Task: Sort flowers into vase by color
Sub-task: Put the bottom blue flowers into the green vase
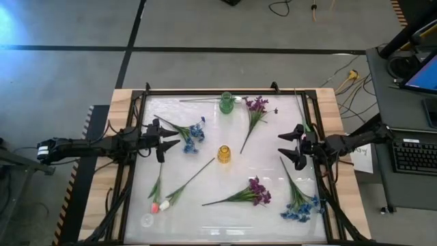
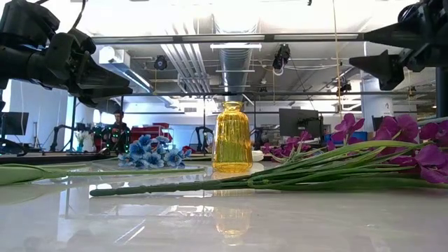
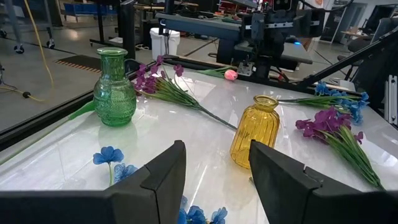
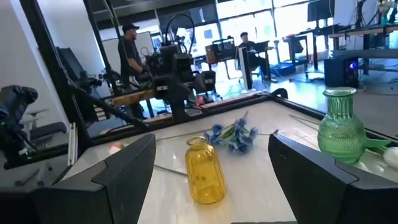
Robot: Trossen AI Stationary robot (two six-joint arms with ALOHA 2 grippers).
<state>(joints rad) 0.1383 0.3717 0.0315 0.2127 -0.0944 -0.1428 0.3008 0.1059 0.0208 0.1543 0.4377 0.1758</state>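
A yellow vase (image 1: pixel 224 154) stands upright mid-table and a green vase (image 1: pixel 226 102) stands near the far edge. Flowers lie flat on the white tabletop: a blue bunch (image 1: pixel 191 135) at the left, a purple bunch (image 1: pixel 256 107) at the far side, another purple bunch (image 1: pixel 255 191) at the near side, a blue bunch (image 1: pixel 300 205) at the near right, and a pink bud (image 1: pixel 157 203) on a green stem at the near left. My left gripper (image 1: pixel 167 140) hovers open at the left, just beside the blue bunch. My right gripper (image 1: pixel 292 147) hovers open at the right, holding nothing.
A long stem with a pale bud (image 1: pixel 208 100) lies along the far edge beside the green vase. A green stem with a white bud lies left of centre. A small clear object (image 1: pixel 147 219) sits at the near left corner. A dark frame (image 1: pixel 130 171) borders the table.
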